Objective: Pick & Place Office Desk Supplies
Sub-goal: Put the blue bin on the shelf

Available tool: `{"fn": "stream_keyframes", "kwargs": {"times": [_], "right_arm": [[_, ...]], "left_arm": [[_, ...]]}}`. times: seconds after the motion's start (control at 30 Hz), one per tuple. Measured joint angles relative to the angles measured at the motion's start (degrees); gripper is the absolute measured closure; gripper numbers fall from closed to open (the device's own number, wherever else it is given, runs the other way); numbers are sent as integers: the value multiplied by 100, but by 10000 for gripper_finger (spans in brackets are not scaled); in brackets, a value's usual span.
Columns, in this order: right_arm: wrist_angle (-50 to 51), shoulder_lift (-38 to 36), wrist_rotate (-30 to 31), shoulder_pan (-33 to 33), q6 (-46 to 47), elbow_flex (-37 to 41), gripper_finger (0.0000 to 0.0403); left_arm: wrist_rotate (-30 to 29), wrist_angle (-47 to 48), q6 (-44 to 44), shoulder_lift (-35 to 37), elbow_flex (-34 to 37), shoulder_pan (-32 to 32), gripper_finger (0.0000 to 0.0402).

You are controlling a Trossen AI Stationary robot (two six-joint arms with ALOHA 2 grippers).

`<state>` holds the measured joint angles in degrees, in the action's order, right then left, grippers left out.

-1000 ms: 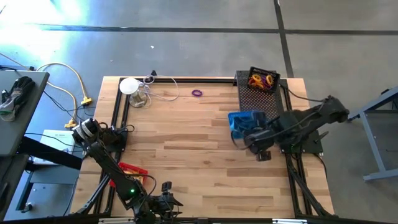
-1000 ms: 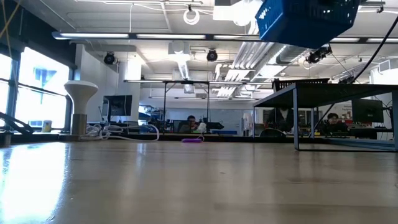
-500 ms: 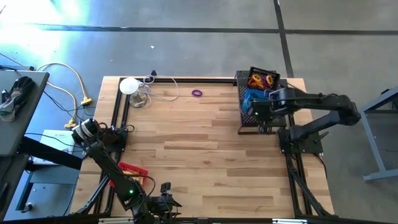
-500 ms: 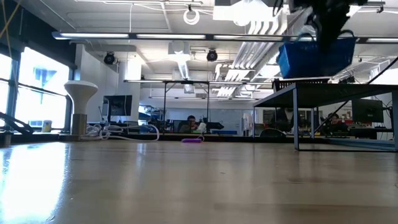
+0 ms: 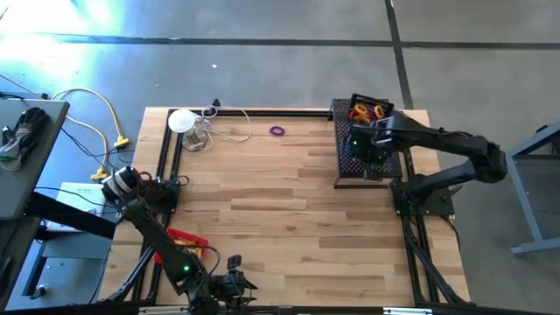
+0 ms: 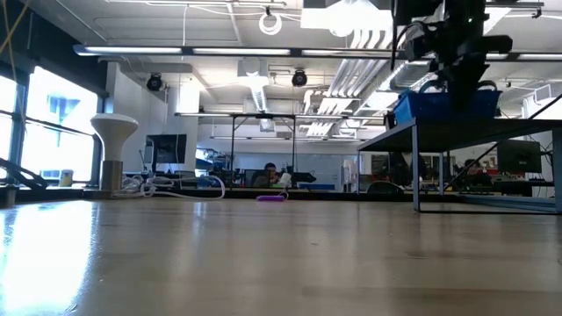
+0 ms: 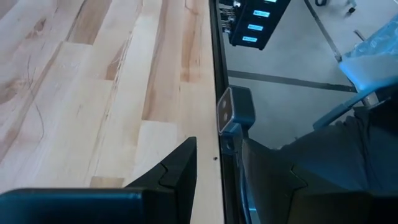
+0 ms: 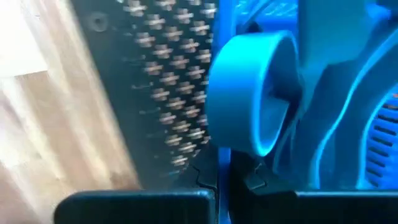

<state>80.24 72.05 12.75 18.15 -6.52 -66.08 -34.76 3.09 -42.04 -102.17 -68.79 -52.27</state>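
My right gripper (image 5: pixel 366 145) is over the flat black mesh tray (image 5: pixel 350 172) at the table's far right, shut on a small blue mesh basket (image 5: pixel 350 136). In the low view the blue basket (image 6: pixel 443 104) sits level on the raised tray (image 6: pixel 492 123), below the gripper (image 6: pixel 457 75). A small black basket (image 5: pixel 370 112) with orange, yellow and purple items stands at the tray's far end. One purple ring (image 5: pixel 277 130) lies on the wood near the far edge. A red basket (image 5: pixel 185 238) lies beside the left arm. My left gripper (image 7: pixel 219 163) waits open at the near left edge. My right gripper pinches the blue basket's side wall (image 8: pixel 225 163), one finger (image 8: pixel 208 180) outside it and the other (image 8: pixel 252 180) inside. The fingers come from above, pointing down. The basket stands upright with its bottom on the black mesh tray.
A white round disc (image 5: pixel 181 120) with cables stands at the far left corner. A black frame rail (image 5: pixel 262 111) runs along the far edge and down both sides. Bare wood spreads across the table's middle (image 5: pixel 280 210).
My right gripper carried the blue basket from above the table's right middle toward the far right, then lowered it onto the black mesh tray. The basket, lifted clear a second ago, now rests on the tray. The gripper has kept its hold.
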Motion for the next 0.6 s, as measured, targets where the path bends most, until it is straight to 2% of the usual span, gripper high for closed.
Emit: {"fn": "stream_keyframes", "kwargs": {"times": [0.3, 0.6], "right_arm": [[-330, 22, 199, 752, -787, 26, 400], [-220, 22, 221, 930, -1425, 52, 400]], "left_arm": [[-4, -59, -134, 0, 0, 185, 277], [-3, -57, -113, 0, 0, 239, 277]]}}
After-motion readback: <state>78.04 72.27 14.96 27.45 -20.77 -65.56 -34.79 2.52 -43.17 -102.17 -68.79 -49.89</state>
